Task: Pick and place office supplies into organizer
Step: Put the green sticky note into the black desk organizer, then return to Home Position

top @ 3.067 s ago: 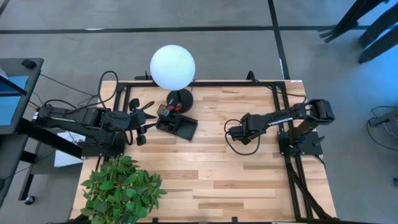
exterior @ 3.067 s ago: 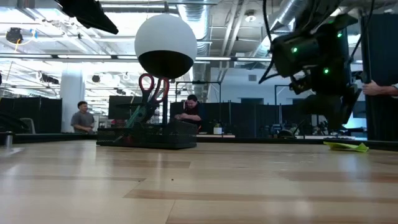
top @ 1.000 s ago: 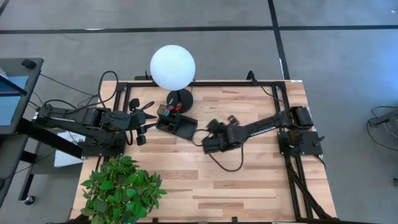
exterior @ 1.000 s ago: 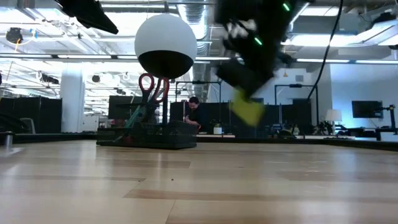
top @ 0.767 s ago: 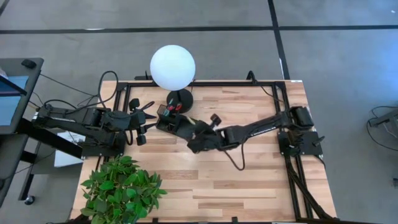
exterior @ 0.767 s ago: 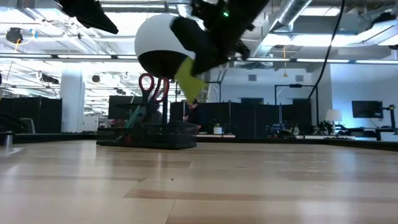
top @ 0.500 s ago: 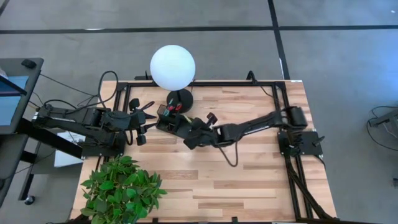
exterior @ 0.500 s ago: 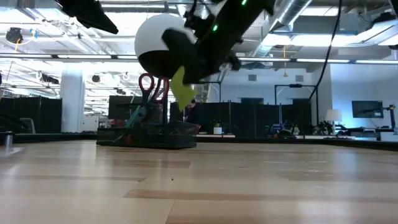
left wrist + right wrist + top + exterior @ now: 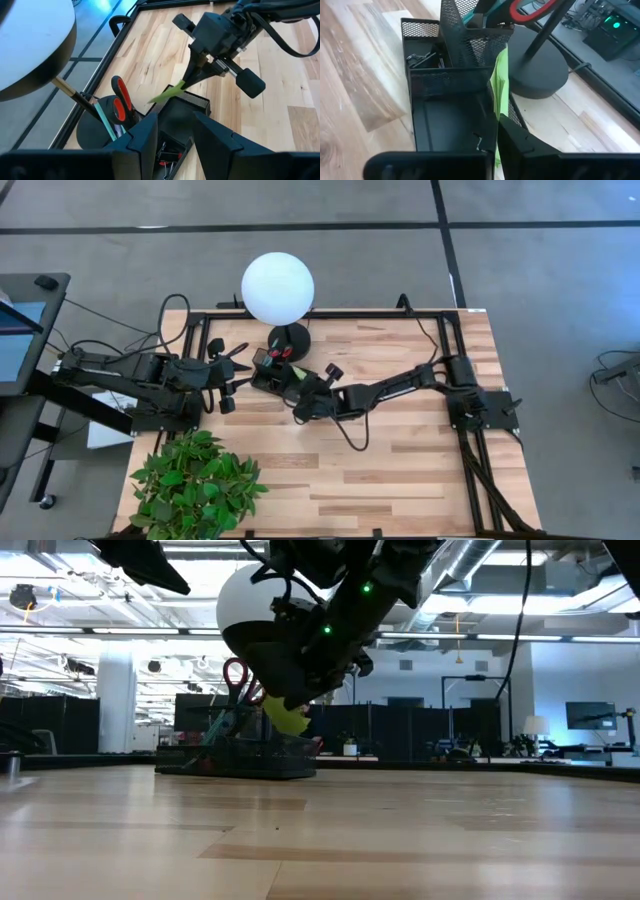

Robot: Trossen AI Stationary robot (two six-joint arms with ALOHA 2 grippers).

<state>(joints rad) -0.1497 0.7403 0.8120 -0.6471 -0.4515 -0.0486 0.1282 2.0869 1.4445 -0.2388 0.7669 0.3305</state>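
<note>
1. My left pincer waits just beside the black mesh desk organizer with its fingers apart, holding nothing.
2. My right pincer is clamped on the lime-green sticky-note pad, which hangs on edge directly below it, over the organizer's open flat compartment.
3. I judge I should sink the pad below the mesh rim and clear of the red-handled scissors before letting go.
4. Three seconds ago this pincer hovered far to the right, above the pad lying on the counter.
</note>
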